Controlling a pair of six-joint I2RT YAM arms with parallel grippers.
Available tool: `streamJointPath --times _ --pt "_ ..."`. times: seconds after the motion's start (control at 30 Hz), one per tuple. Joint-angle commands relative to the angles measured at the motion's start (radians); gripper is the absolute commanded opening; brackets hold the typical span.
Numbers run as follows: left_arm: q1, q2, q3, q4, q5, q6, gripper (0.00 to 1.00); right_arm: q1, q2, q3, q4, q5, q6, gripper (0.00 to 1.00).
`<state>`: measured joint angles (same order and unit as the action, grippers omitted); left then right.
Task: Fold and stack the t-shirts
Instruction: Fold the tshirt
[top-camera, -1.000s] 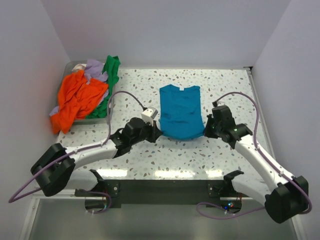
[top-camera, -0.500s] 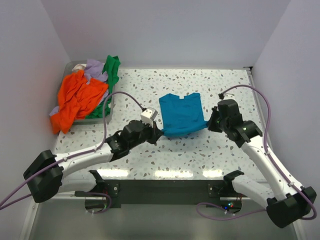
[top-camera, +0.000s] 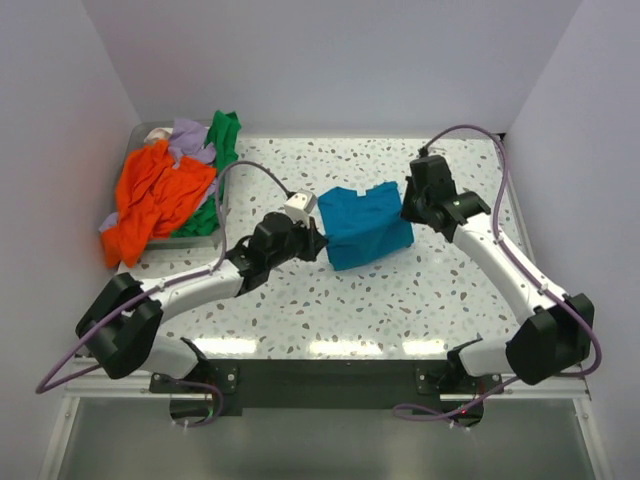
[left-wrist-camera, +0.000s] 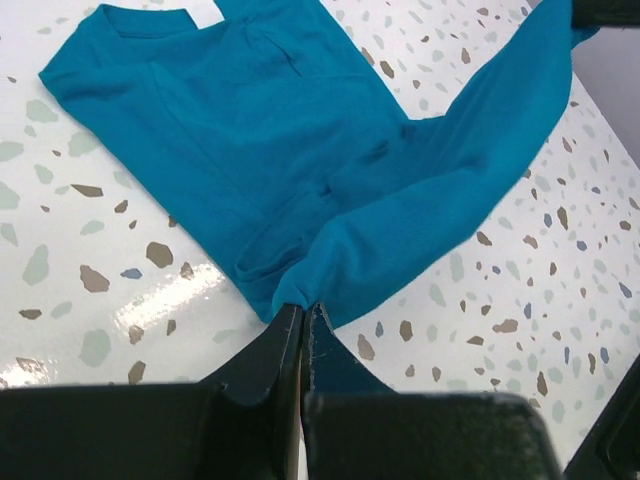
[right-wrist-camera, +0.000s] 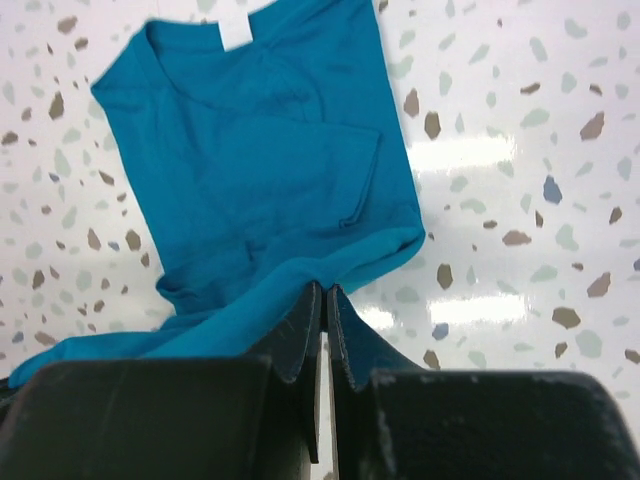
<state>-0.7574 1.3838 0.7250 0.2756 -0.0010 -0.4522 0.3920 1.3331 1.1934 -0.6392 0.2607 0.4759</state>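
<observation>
From above, the teal t-shirt (top-camera: 366, 228) lies mid-counter (top-camera: 430, 290), its near hem apparently doubled toward the collar, between left end effector (top-camera: 318, 243) and right end effector (top-camera: 405, 207). Left wrist: fingers (left-wrist-camera: 265, 355) clenched on a teal corner. Right wrist: fingers (right-wrist-camera: 292, 335) pinched onto the hem.

White-shelled left arm (top-camera: 190, 292) and right arm (top-camera: 505, 262), bulky black joints; looping purple cables (top-camera: 465, 127); small white camera block (top-camera: 297, 207) on one wrist; matte black fingers (left-wrist-camera: 265, 355)
</observation>
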Motion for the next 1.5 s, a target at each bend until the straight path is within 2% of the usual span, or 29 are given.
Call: streamJointPath --times 0.0,0.33,0.73,1.03,1.23,1.3,1.33,1.4,1.43,1.47 --pt "0.053 0.037 0.068 0.092 0.068 0.023 0.0 -0.018 0.052 0.104 0.085 0.057 -0.028 0.0" --pt "0.168 0.224 0.226 0.097 0.131 0.05 0.0 -0.067 0.33 0.333 0.122 0.071 -0.082 0.0" --pt "0.3 0.481 0.402 0.12 0.259 0.04 0.0 -0.084 0.667 0.672 0.087 0.058 -0.12 0.0" --pt "0.363 0.633 0.511 0.119 0.3 0.033 0.0 -0.09 0.839 0.854 0.041 0.054 -0.131 0.0" --pt "0.386 0.687 0.563 0.103 0.291 0.026 0.0 -0.094 0.89 0.885 0.036 0.052 -0.131 0.0" --pt "0.389 0.696 0.576 0.102 0.28 0.026 0.15 -0.096 0.897 0.888 0.039 0.055 -0.132 0.0" --pt "0.392 0.701 0.58 0.102 0.276 0.024 0.27 -0.099 0.903 0.891 0.038 0.052 -0.134 0.02" --pt "0.395 0.701 0.591 0.099 0.26 0.023 0.48 -0.105 0.916 0.916 0.024 0.043 -0.137 0.23" --pt "0.395 0.693 0.596 0.097 0.254 0.024 0.52 -0.107 0.923 0.926 0.018 0.038 -0.14 0.38" --pt "0.395 0.686 0.591 0.094 0.237 0.024 0.59 -0.11 0.922 0.937 0.013 0.02 -0.145 0.58"
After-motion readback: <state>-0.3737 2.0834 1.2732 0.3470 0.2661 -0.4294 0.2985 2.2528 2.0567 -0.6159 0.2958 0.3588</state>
